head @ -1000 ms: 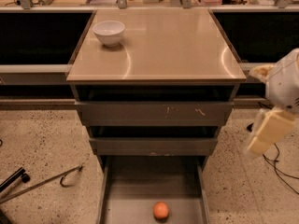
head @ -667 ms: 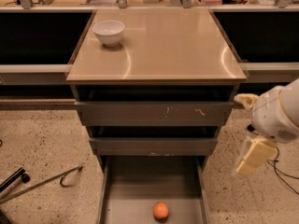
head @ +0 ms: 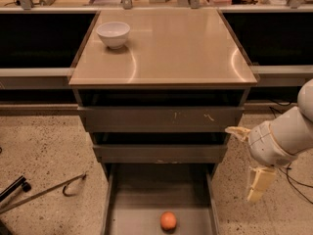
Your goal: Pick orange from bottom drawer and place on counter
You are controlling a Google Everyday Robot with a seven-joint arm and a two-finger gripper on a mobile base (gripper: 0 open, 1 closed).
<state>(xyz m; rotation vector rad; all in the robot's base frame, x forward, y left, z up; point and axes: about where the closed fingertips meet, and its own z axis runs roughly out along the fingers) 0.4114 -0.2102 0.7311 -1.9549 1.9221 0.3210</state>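
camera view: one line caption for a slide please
Small round orange fruit lies in the pulled-out grey metal bottom drawer while the robot's open pincer hangs off to its right.

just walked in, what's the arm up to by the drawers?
The robot is going for the orange, which lies untouched on the floor of the pulled-out bottom drawer. Its end effector hangs open and empty to the right of the cabinet, above and to the right of the fruit, touching nothing. Nothing has been picked yet. A white bowl sits near the back left corner of the counter.
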